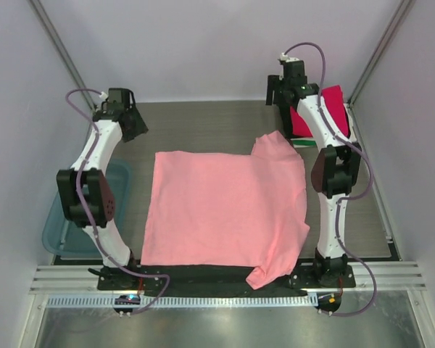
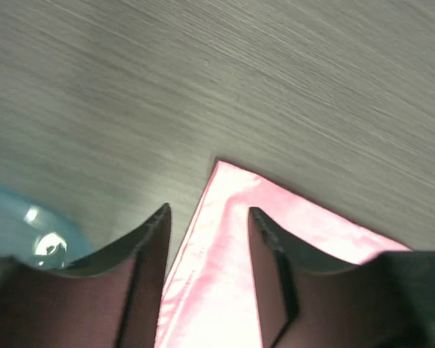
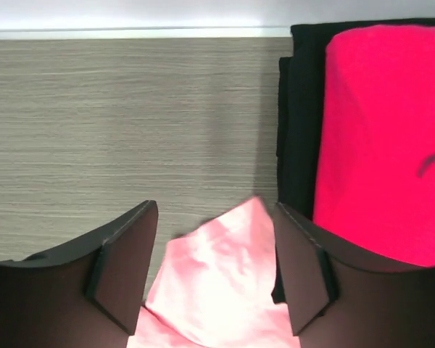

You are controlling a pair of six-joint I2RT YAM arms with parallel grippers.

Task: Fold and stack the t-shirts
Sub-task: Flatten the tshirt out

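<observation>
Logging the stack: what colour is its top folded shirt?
Bright magenta-red cloth t-shirt; clearest from right wrist.

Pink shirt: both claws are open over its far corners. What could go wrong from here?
1. The right claw frames a sleeve tip of the pink shirt close beside the stack. One finger might catch the black shirt and shift the stack.
2. The left claw frames only a thin corner, which might slip out.
3. The shirt's near right corner lies bunched by the right arm's base and may drag in a fold.
</observation>
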